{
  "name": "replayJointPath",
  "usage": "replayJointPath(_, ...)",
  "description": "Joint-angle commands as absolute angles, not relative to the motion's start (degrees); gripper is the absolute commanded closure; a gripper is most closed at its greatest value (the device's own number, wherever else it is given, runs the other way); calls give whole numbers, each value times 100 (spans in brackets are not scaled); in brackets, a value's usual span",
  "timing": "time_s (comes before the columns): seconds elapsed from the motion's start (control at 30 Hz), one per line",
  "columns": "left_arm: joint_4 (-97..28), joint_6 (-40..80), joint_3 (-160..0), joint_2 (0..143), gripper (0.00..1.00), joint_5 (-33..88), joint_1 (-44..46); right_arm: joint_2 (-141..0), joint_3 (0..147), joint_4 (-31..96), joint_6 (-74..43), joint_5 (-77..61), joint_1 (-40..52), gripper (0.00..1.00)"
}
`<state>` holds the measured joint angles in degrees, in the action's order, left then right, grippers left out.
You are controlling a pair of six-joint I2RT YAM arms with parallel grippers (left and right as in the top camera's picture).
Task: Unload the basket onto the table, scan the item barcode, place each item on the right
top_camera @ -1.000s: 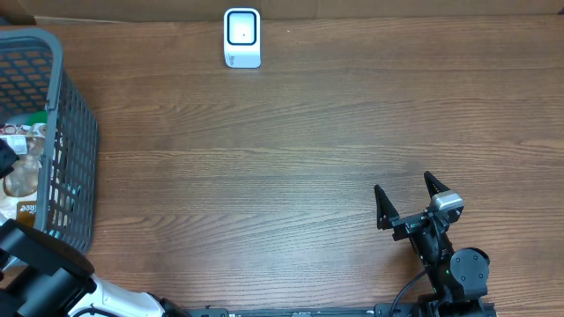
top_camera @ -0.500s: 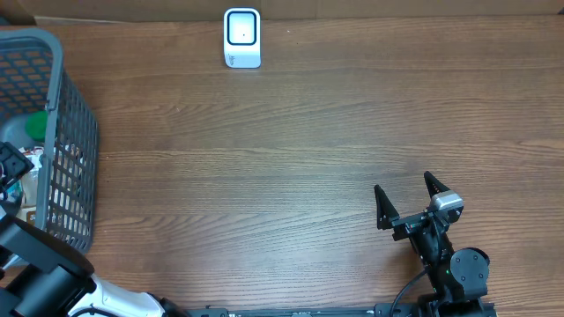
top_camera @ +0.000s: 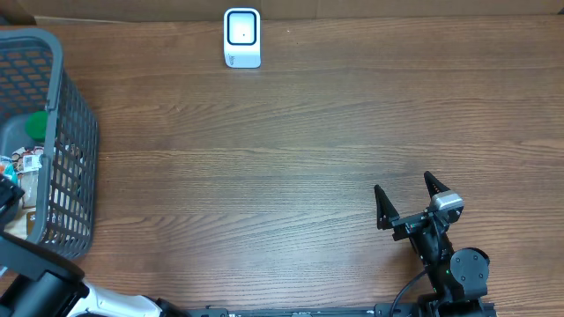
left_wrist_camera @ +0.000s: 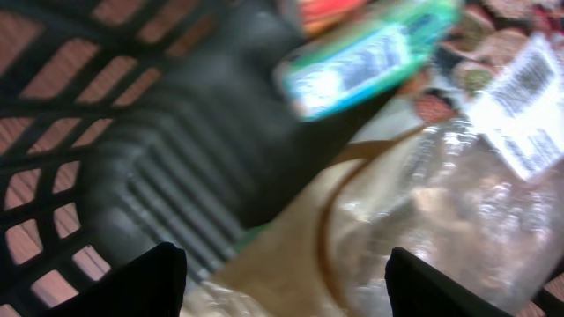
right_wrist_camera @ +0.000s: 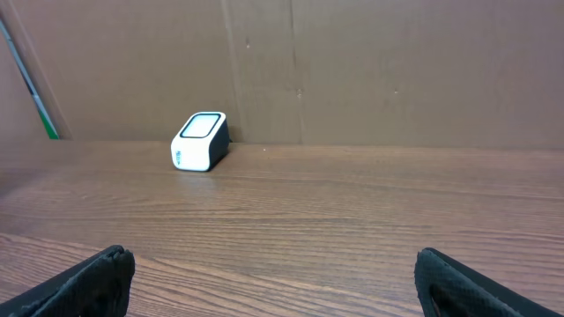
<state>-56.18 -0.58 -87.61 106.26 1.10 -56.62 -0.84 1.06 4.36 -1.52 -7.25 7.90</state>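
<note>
Your left gripper (left_wrist_camera: 291, 280) is hanging inside the grey plastic basket (top_camera: 63, 84), its two dark fingertips (left_wrist_camera: 163, 275) showing well apart at the bottom of the left wrist frame. It is gripping nothing that you can see. Between and just above those tips a clear plastic packet (left_wrist_camera: 441, 211) is lying against a tan paper wrapper (left_wrist_camera: 282, 255). A white printed label (left_wrist_camera: 529, 106) is sitting at the packet's upper right, blurred past reading. Above that, a green-labelled item (left_wrist_camera: 370, 57) is tilting across the top of the frame, with the basket's dark lattice wall filling the left side. These goods are all sitting in the basket at the far left edge of the overhead frame, on the wooden table (top_camera: 264, 158).

Your right gripper (top_camera: 407, 198) is resting at the lower right of the overhead frame, jaws spread wide and holding nothing. It is pointing toward the white barcode scanner (top_camera: 242, 37), which is standing at the top centre of that frame, well apart from both arms and from the basket.
</note>
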Motion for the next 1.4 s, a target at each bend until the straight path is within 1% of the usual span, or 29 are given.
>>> replayJointPath(0.0, -5509, -176, -8626, 10538, 24, 537, -5918, -16, 47, 412, -143, -718, 766, 0)
replayJointPath(0.07, -5465, -196, -8626, 10628, 24, 617, -5994, -16, 47, 412, -143, -718, 766, 0)
replayJointPath(0.33, -5260, -1059, -8626, 11332, 25, 1907, -5927, -19, 47, 412, -143, -718, 766, 0)
replayJointPath(0.53, -5260, -1140, -8626, 11959, 25, 2152, -5881, -16, 47, 412, -143, -718, 766, 0)
replayJointPath(0.63, -5216, -1142, -8626, 12145, 28, 2366, -5881, -16, 47, 410, -143, -718, 766, 0)
replayJointPath(0.7, -5164, -1140, -8626, 12193, 37, 2408, -5881, -19, 47, 412, -143, -718, 766, 0)
replayJointPath(0.73, -5129, -1140, -8626, 12195, 44, 2405, -5881, -16, 47, 412, -143, -718, 766, 0)
replayJointPath(0.87, -5087, -1140, -8661, 12186, 81, 2506, -5881, -16, 47, 412, -143, -718, 766, 0)
replayJointPath(0.9, -5092, -1138, -8680, 12186, 86, 2550, -5881, -16, 47, 412, -143, -718, 766, 0)
replayJointPath(0.97, -5129, -1114, -8731, 12173, 90, 2582, -5878, -16, 47, 412, -143, -718, 766, 0)
replayJointPath(1.03, -5286, -1114, -8862, 12158, 96, 2714, -5881, -16, 47, 412, -143, -718, 766, 0)
replayJointPath(1.13, -5483, -1094, -9076, 12092, 96, 2897, -5878, -16, 47, 412, -143, -718, 766, 0)
replayJointPath(1.37, -5594, -543, -9542, 11319, 96, 3009, -5878, -19, 47, 412, -143, -718, 766, 0)
